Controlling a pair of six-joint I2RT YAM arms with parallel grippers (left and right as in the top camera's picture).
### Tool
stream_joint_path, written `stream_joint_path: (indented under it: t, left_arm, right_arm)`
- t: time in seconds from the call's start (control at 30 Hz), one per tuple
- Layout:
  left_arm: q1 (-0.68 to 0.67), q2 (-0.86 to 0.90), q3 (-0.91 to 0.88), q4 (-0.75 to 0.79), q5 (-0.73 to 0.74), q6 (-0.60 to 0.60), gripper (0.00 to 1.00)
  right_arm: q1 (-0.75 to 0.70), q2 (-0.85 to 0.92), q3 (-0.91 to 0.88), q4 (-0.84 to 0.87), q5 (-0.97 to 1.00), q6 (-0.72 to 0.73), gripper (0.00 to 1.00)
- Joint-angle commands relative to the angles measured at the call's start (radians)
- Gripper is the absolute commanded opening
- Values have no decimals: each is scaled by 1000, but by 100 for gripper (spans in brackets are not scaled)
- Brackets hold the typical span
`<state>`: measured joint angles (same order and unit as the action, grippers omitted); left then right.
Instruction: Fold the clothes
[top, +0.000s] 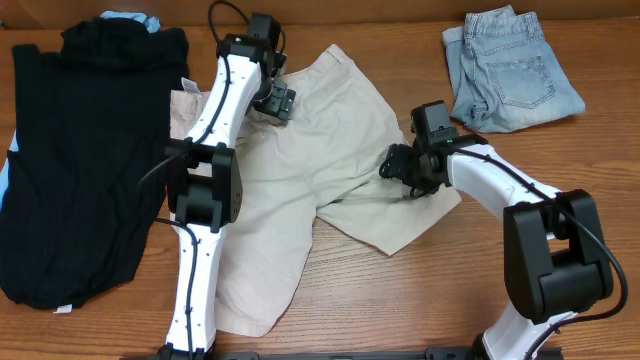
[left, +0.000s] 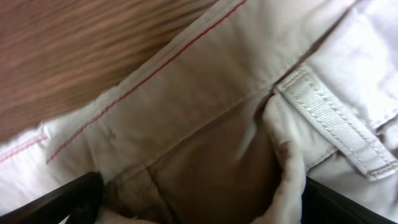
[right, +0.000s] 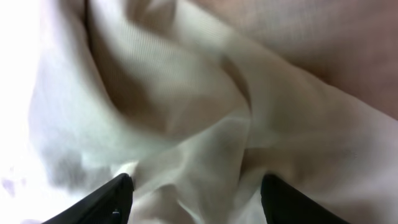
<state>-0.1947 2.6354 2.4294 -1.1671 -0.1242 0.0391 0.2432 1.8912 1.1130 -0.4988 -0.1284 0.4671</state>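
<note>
Far left, black garment (top: 80, 160) lies flat, not part of this job; leave it alone. The clothes (top: 300, 190), cream shorts, sit mid-table (top: 400, 290), spread open, waist toward the far edge, one leg running toward the near edge under the left arm, the other angled out to the right. Left gripper (top: 275, 100) is down at the waistband (left: 186, 81); the wrist view shows its fingers (left: 81, 196) set wide apart with cloth bulging up between them and a belt loop (left: 336, 124) just beside, so open, not clamped. Right gripper (top: 398, 165) is at the outer edge of the right-hand leg; its fingers (right: 118, 193) are likewise spread, a soft ridge of fabric standing between them, nothing pinched yet. Judgement: smoothing stage ahead of a first fold, likely bringing the right leg over the other. To do it well: close on the stiff waistband seam rather than on the loop, take both layers at the leg edge, lift both ends evenly, keep the cloth lightly taut to avoid dragging wrinkles. Far right, denim shorts (top: 510, 70) lie well apart; no interference expected.
</note>
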Motion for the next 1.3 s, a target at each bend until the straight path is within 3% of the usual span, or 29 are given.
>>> stream_joint_path:
  t: [0.0, 0.13, 0.4, 0.7, 0.83, 1.0, 1.13, 1.27]
  left_arm:
    - [47, 79, -5, -50, -119, -206, 100]
    - [83, 107, -5, -150, -80, -311, 100]
    - [155, 158, -6, -343, 74, -313, 100]
    - [161, 158, -5, -408, 136, -312, 100]
    - [161, 156, 26, -422, 126, -282, 100]
    - [164, 130, 189, -466, 75, -283, 100]
    - [164, 80, 382, -494, 69, -291, 100]
    - [164, 14, 568, -523, 74, -298, 100]
  right_arm:
    - [-11, 114, -62, 38, 130, -26, 71]
    - [-25, 114, -62, 124, 196, -29, 70]
    - [-93, 114, -58, 315, 225, -56, 69]
    - [-129, 114, -10, 382, 195, -144, 70]
    - [-129, 98, 123, 190, 110, -161, 86]
    - [-126, 11, 388, -201, -11, -161, 100]
    - [-124, -67, 554, -489, -153, -161, 100]
    - [-95, -125, 577, -686, -233, -163, 100]
